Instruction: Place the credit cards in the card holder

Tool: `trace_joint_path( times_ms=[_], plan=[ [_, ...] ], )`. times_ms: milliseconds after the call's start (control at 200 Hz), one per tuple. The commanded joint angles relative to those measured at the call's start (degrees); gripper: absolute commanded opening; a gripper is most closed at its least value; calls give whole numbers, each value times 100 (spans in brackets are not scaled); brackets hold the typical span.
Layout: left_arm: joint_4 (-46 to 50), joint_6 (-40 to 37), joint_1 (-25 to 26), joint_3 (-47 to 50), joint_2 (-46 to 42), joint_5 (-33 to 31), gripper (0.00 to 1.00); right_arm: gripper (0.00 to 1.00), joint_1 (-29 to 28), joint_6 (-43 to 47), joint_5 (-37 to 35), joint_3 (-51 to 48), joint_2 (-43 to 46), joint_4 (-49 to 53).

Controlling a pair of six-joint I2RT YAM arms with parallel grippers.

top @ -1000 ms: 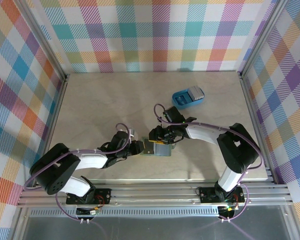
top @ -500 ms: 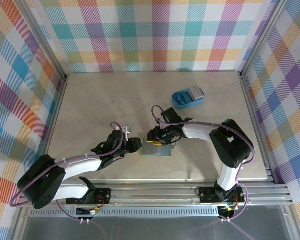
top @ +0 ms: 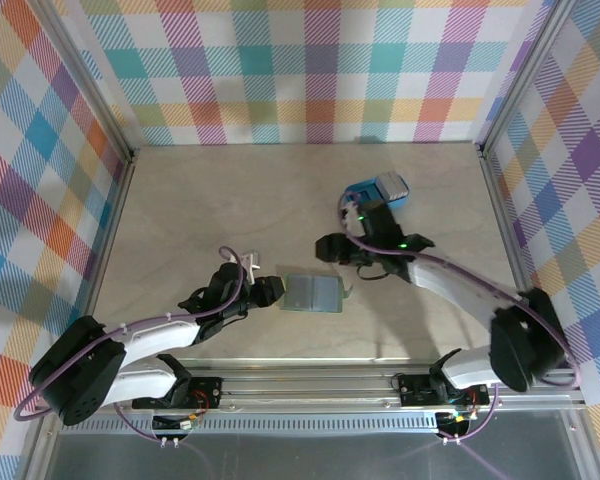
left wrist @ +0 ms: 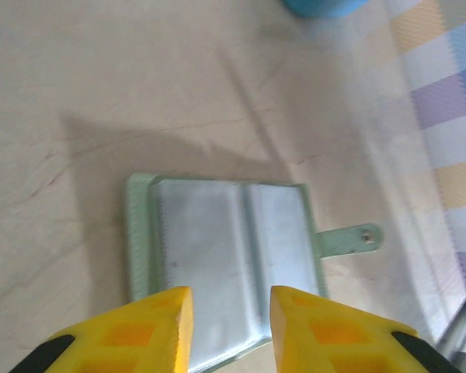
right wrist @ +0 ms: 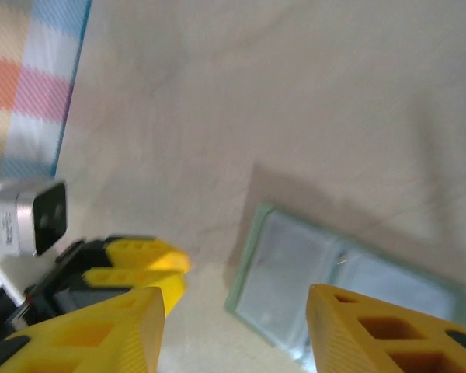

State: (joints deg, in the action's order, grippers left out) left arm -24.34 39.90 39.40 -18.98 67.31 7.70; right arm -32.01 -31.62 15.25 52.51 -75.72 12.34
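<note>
Card holder (top: 313,293) lies open and flat, 6 o'clock of table (top: 200,210) centre, clear pockets up, strap tab (top: 346,293) at its 3 o'clock. Looks soft and light, so likely to skid or flop: pin an edge, don't lift it. Cards (top: 392,186) appear to sit in the blue tray (top: 363,196) at the holder's 1 o'clock. They're thin, stiff and probably slick; I'd pinch one by a short edge. Left gripper (left wrist: 231,305) is over the holder's 9 o'clock edge, jaws slightly apart, gripping nothing. Right gripper (right wrist: 234,299) is at the holder's 12 o'clock, jaws wide, empty.
</note>
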Motion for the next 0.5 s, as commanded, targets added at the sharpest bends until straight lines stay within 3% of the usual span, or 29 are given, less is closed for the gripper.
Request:
trace_joint_path(
  times_ms=[0,95,205,315,495],
  plan=[
    [-613,-11,112,71,-600,-5,34,56,485,819,-817,-183,704,817],
    [-374,-215,120,-41,-924,-48,38,71,846,1202,-1319,-205,1234,1238],
    [-323,-282,121,-151,-959,320,45,85,1096,1476,-1746,-68,1534,1831],
    [-316,-245,119,-231,-826,624,51,88,1272,1611,-1582,-38,1695,2135],
    [-807,-134,121,-60,-796,488,59,89,1543,1433,-1023,-198,1700,2031]
  ],
)
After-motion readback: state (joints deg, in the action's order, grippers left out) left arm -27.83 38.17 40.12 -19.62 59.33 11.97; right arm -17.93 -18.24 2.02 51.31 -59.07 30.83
